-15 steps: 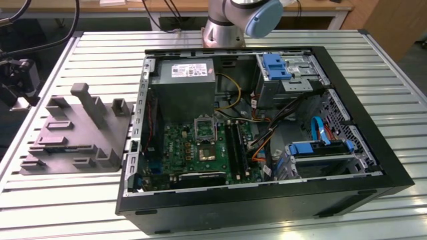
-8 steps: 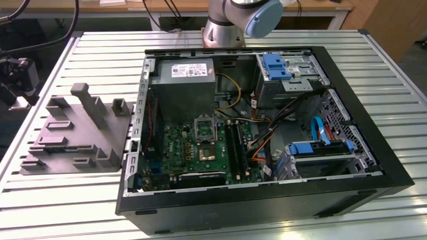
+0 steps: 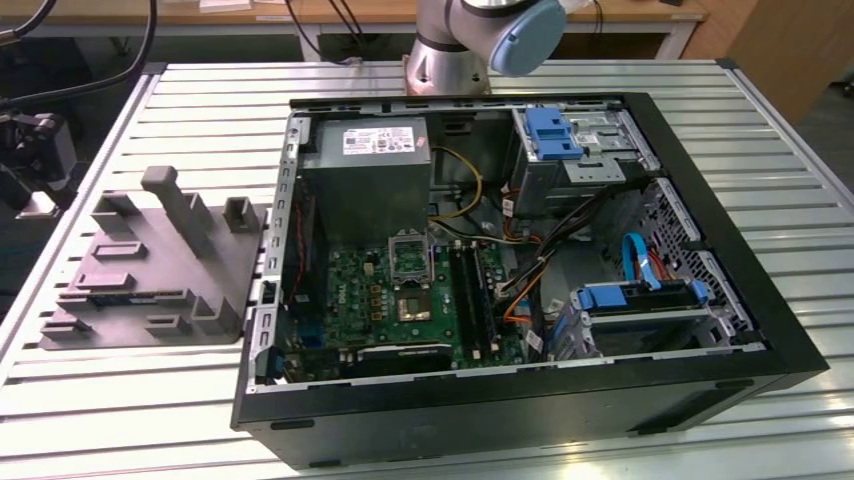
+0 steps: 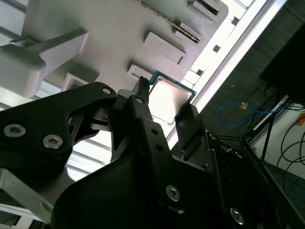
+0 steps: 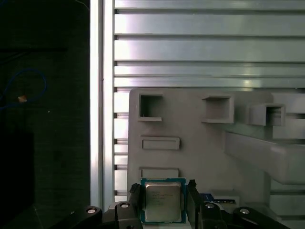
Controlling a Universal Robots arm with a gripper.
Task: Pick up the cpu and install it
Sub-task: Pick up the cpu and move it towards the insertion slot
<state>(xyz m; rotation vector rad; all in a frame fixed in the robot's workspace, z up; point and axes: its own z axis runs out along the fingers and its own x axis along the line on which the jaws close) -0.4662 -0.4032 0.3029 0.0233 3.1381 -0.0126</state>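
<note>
The thin, square, silvery-grey metal-topped cpu [image 5: 163, 200] sits between the two black fingers [image 5: 135, 196]. They pinch its opposite edges, over the grey plastic tray [image 5: 205, 152].

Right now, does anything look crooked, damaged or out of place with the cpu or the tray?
Nothing stands out. The cpu sits square in the gripper, held over the grey tray, with no visible damage.

PC case [image 3: 507, 410] at the exterior view's right of tray [image 3: 134, 295] — w/ cpu [image 5: 163, 202] in pincer [image 5: 164, 191], above tray.
</note>
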